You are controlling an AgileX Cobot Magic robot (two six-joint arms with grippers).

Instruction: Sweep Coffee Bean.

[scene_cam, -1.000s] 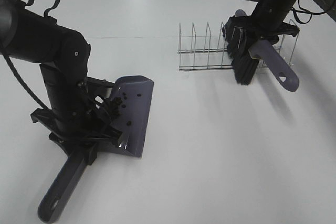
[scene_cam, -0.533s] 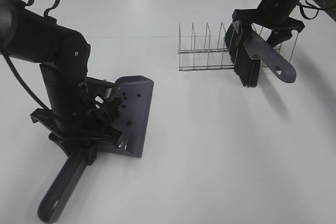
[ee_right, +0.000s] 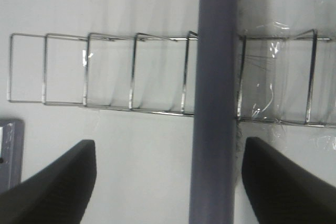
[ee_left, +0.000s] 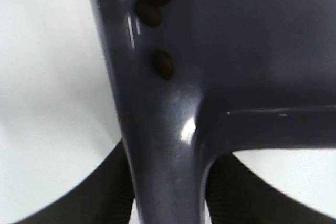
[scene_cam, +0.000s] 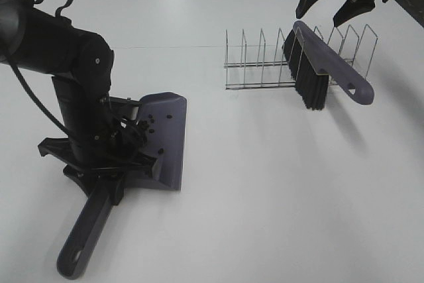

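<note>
**Brush racked, beans in pan**

Right hand [scene_cam: 339, 2] spread empty above the brush [scene_cam: 326, 71], one, lying across the wire rack [scene_cam: 265, 64]. Left hand [scene_cam: 116, 157] clamps one dustpan [scene_cam: 165, 140]; coffee bean [scene_cam: 151, 122] cluster, about ten visible, sits just ahead of it. Sweeping looks finished; next, probably setting the dustpan on the bench [scene_cam: 278, 183].

On the left of the worktop [scene_cam: 265, 183] in the high view, the dustpan [scene_cam: 167, 138] lies flat, its handle [scene_cam: 86, 233] running toward the near edge. The coffee beans [scene_cam: 147, 122] sit in the pan, gathered at its handle end. The left claw [scene_cam: 122, 154] grips the dustpan where pan meets handle. On the far right stands the wire rack [scene_cam: 265, 64]. The brush [scene_cam: 324, 64] rests in the rack, leaning across its wires, bristles pointing down. The right claw [scene_cam: 338, 1] hangs above and behind the brush, apart from it.
</note>
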